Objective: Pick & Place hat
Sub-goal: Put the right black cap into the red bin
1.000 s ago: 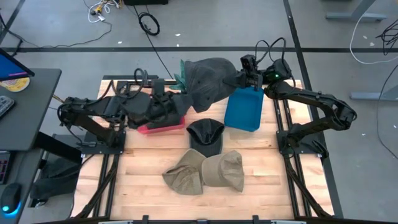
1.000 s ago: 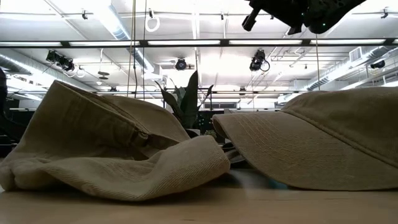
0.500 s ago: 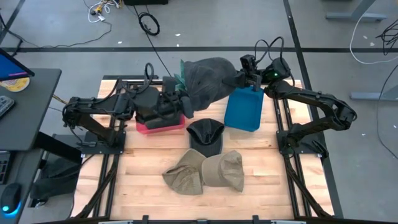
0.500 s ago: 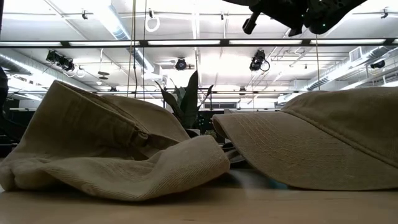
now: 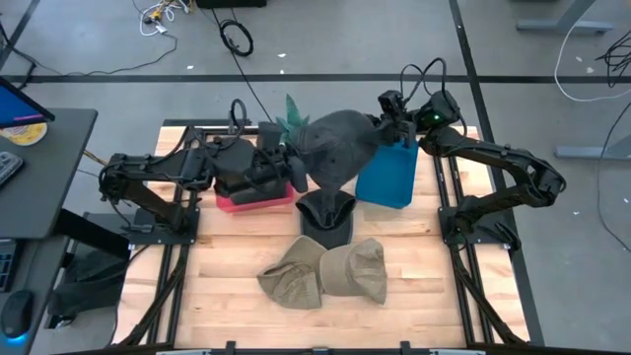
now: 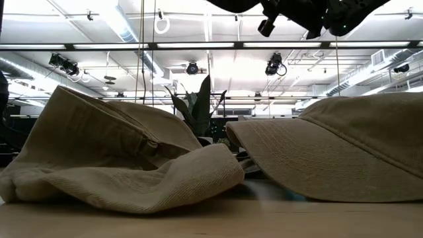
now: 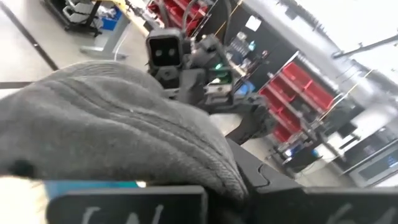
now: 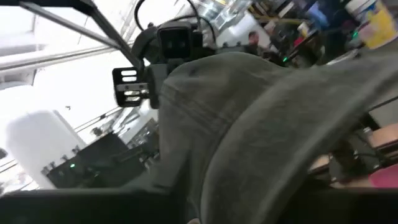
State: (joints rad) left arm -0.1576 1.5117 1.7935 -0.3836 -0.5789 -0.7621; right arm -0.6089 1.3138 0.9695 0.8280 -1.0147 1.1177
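Grey hat point(image 5: 340, 146) hangs in the air at the far side of my worktop point(image 5: 237, 286), stretched between my two arms, above the black hat point(image 5: 326, 212) and just beside the blue bin point(image 5: 389, 173). My right pincer point(image 5: 386, 123) is opening at the hat's right edge, over the bin, and my left pincer point(image 5: 296, 173) sits at its left edge above the red bin point(image 5: 251, 202), though I cannot tell whether that one is closed. Two tan hats point(image 5: 325, 271) lie nearer me, touching each other.
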